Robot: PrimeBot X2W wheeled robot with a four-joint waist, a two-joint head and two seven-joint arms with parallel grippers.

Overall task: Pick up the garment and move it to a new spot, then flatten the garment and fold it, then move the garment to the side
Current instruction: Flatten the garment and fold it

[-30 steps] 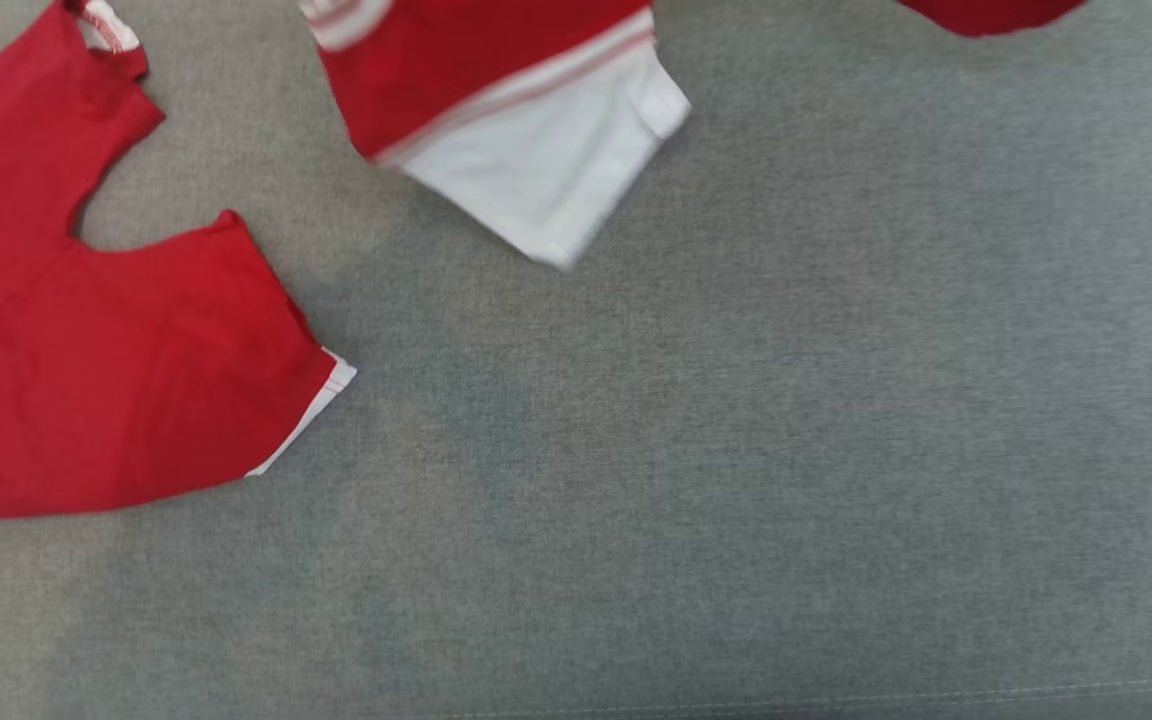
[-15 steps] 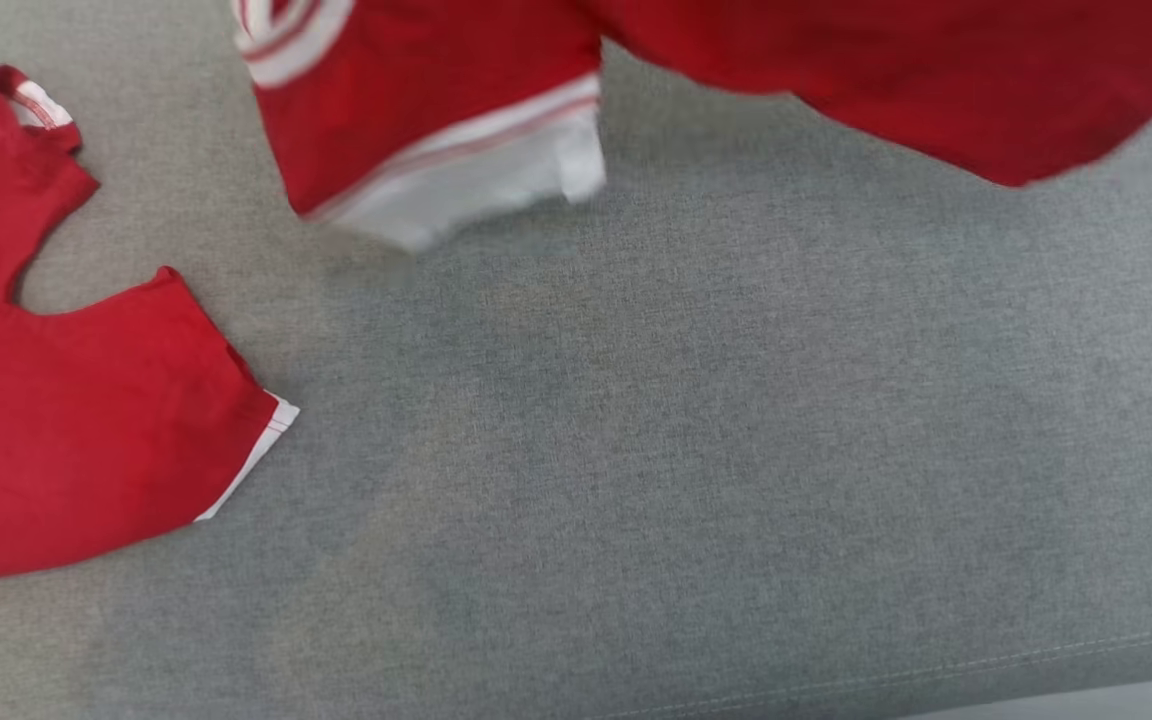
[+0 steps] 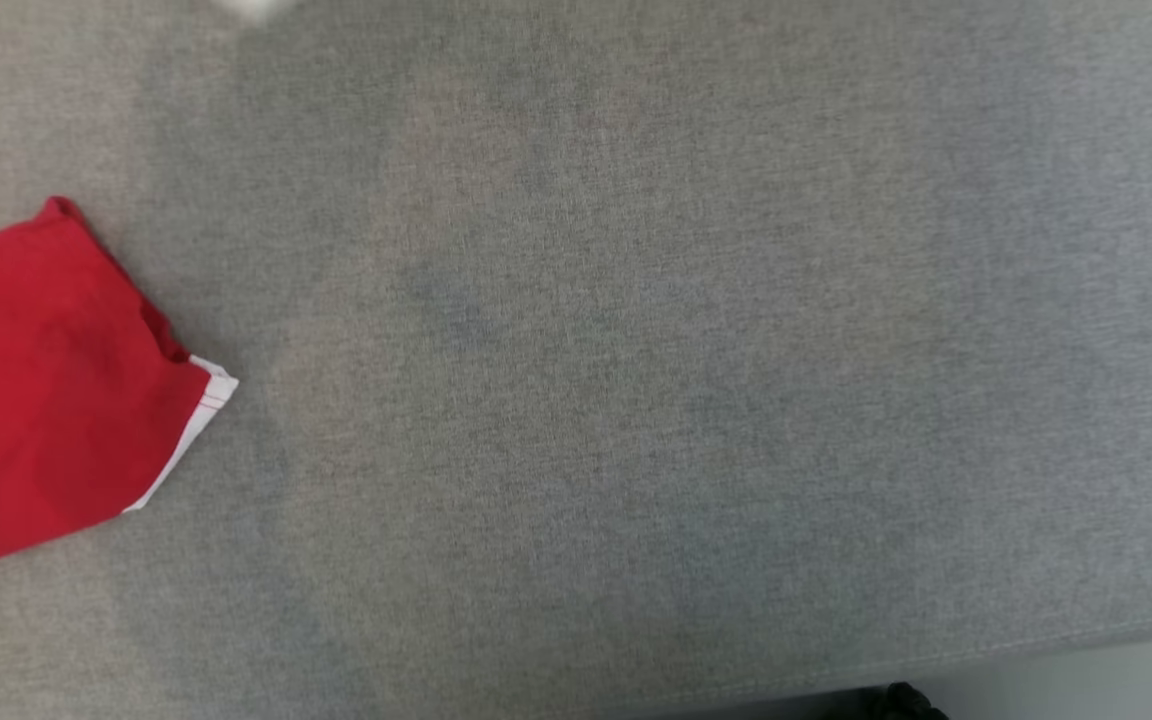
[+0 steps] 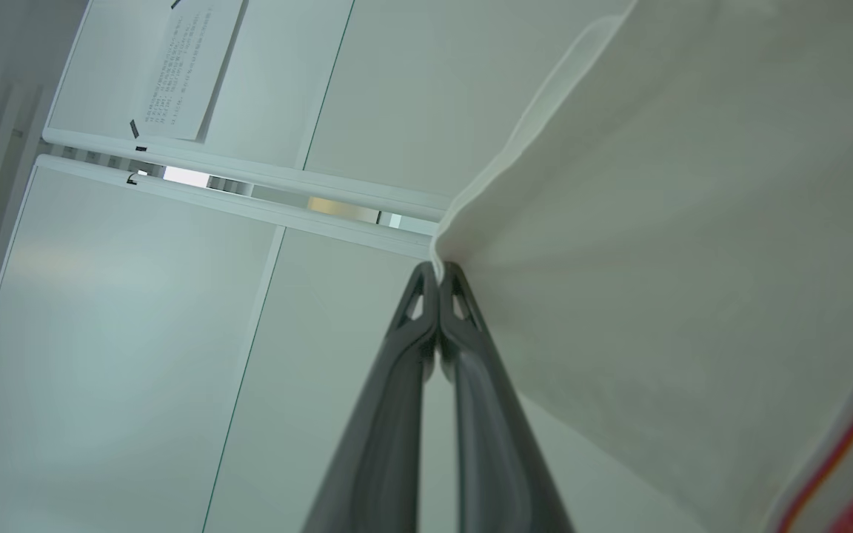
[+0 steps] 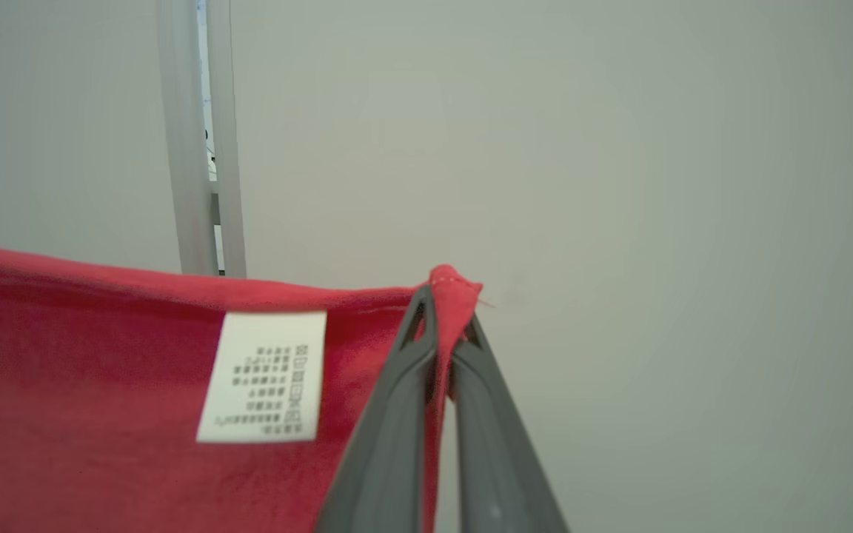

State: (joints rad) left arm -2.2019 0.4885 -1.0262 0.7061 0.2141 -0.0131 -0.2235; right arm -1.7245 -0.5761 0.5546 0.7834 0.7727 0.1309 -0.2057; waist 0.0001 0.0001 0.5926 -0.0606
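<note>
Garment (image 4: 678, 259) is up in the air, held by both arms! Left pincer (image 4: 439, 270) is clamped tight on the edge of its white panel, mid-frame in the left wrist view, with pale wall panels behind. Right pincer (image 5: 445, 311) is pinched hard on a red corner at the centre of the right wrist view, care label (image 5: 263, 377) just to its left. In the head view, another red cloth (image 3: 46, 390) lies at the left edge of the grey counter (image 3: 636, 400).
</note>
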